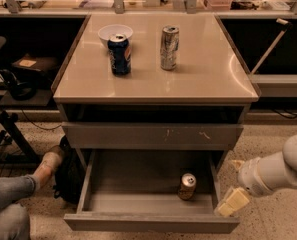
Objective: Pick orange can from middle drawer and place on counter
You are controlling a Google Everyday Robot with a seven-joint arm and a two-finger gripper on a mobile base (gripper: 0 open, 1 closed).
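Small orange-copper can with a silver top (187, 186) stands upright in the right front of the open wide grey drawer (150, 223). The pale gripper (232, 202) hangs just outside the drawer's right front corner, and it's released. Best to clear that low wall, come down square over the can, then lift to the glossy beige counter (198, 79).

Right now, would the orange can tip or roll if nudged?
Orange can stands upright in the middle drawer: a high push likely tips it, then it may roll. Small, probably light. Hand hangs outside, right of the drawer.
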